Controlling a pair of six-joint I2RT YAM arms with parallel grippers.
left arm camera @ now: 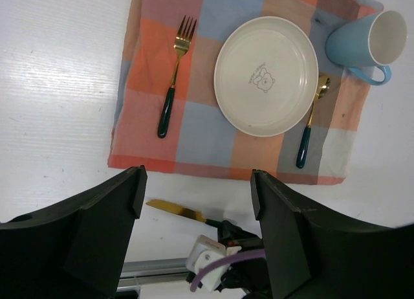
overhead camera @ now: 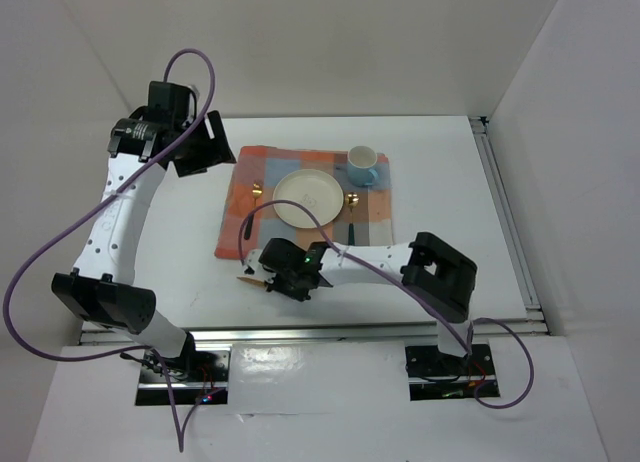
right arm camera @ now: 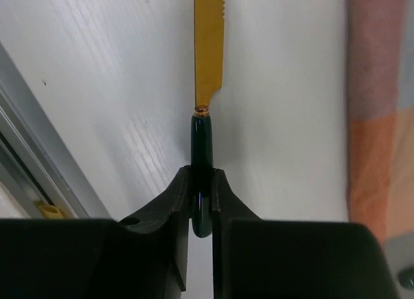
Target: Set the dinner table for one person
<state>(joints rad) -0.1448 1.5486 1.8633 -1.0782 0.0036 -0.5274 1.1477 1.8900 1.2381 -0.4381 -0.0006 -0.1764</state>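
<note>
Rails run along the near edge of the dinner table [overhead camera: 440,182], the plain white top on which everything stands. Just beyond them we find the right gripper [right arm camera: 200,182], its fingers [right arm camera: 174,202] closed narrowly on the dark green handle of a knife [right arm camera: 208,46]. The gold blade points away from the wrist, over bare table beside the near left corner of the checked mat [left arm camera: 194,137]; we cannot tell whether it touches the top. The right arm lies low, bent at the elbow and reaching leftward. On the mat, a fork [left arm camera: 173,79] lies left of a cream plate [left arm camera: 239,98] and a spoon [left arm camera: 312,118] lies right of it. The plate bears a small bear drawing with a line of writing too small for us to read. A blue cup [left arm camera: 365,40] stands at the mat's far right corner. Farthest off, the left gripper [left arm camera: 197,182] hangs high by the far left corner, fingers [left arm camera: 110,208] spread wide and holding nothing, its arm rising along the table's left side.
</note>
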